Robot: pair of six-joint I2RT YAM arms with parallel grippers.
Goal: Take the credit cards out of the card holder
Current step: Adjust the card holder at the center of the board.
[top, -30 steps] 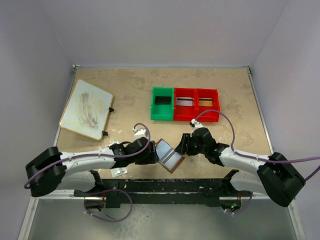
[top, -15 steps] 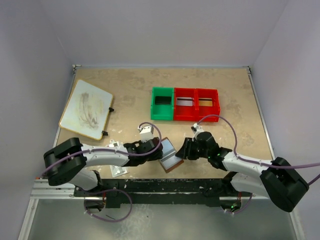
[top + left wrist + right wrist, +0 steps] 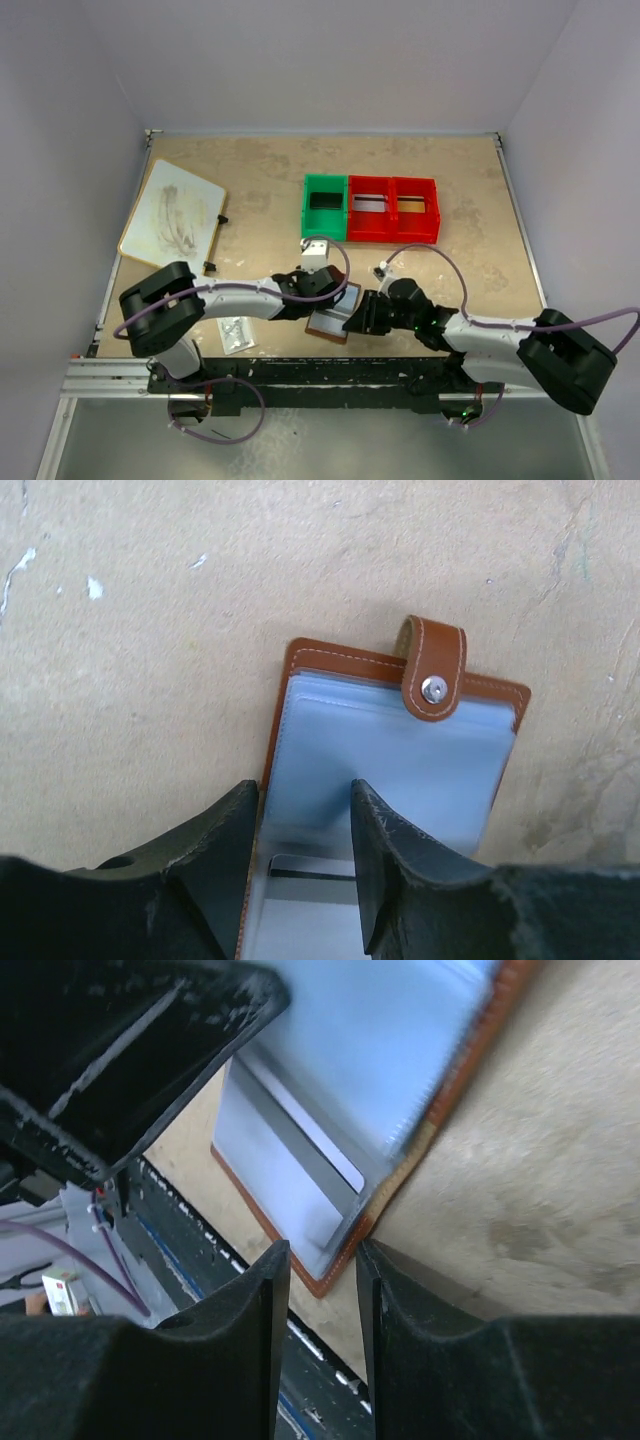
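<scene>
The card holder (image 3: 330, 322) lies open on the table near the front edge, brown leather with a snap tab (image 3: 433, 670) and bluish-grey pockets (image 3: 400, 760). A grey credit card (image 3: 310, 900) shows in a pocket, also in the right wrist view (image 3: 300, 1130); I see a golden one in the right red bin. My left gripper (image 3: 328, 296) (image 3: 305, 825) hovers over the holder's left side, jaws apart, one finger (image 3: 215, 860) at its brown edge, the other over the pockets. My right gripper (image 3: 362, 318) (image 3: 322, 1260) has narrow jaws with the holder's near corner (image 3: 340, 1260) between its tips.
A green bin (image 3: 324, 208) and two red bins (image 3: 392, 210) stand behind. A white board (image 3: 172, 218) lies at the far left. A clear packet (image 3: 236, 333) lies left of the holder. The black front rail (image 3: 300, 372) runs just below the holder.
The left gripper has swung right onto the card holder, and the right gripper has slid down to its near corner. Both pairs of jaws have narrowed. The holder now lies flatter.
</scene>
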